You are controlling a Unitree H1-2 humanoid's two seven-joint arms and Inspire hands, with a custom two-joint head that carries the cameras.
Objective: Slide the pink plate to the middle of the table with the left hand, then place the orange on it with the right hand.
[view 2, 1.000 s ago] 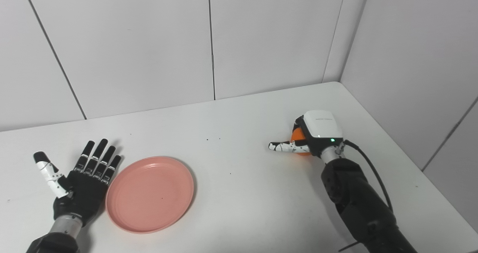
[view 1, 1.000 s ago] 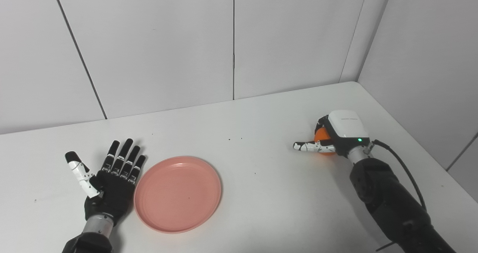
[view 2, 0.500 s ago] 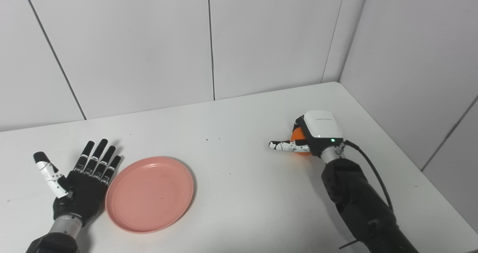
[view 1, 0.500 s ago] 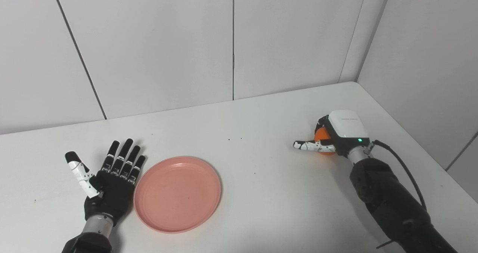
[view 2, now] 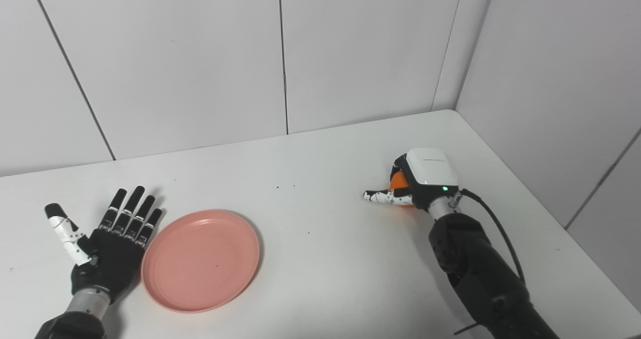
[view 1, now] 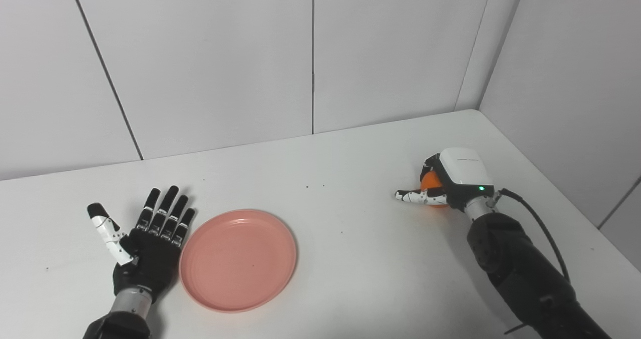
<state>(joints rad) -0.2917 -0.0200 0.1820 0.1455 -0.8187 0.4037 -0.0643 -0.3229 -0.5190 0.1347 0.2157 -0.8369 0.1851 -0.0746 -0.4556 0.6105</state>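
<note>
Flat left hand beside the pink plate, right hand over the orange far to the plate's right.

The left hand (view 1: 150,246) lies palm-up on the white table (view 1: 350,259), fingers spread and released, touching the pink plate's (view 1: 238,259) left rim. Well to the plate's right, the right hand (view 1: 453,179) curls around the orange (view 1: 429,183), thumb pointing toward the plate; whether it grips firmly cannot be told.

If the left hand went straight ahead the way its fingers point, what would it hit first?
Probably nothing on the table: the left hand points up-table toward the wall, passing left of the pink plate. Depth is uncertain.
</note>
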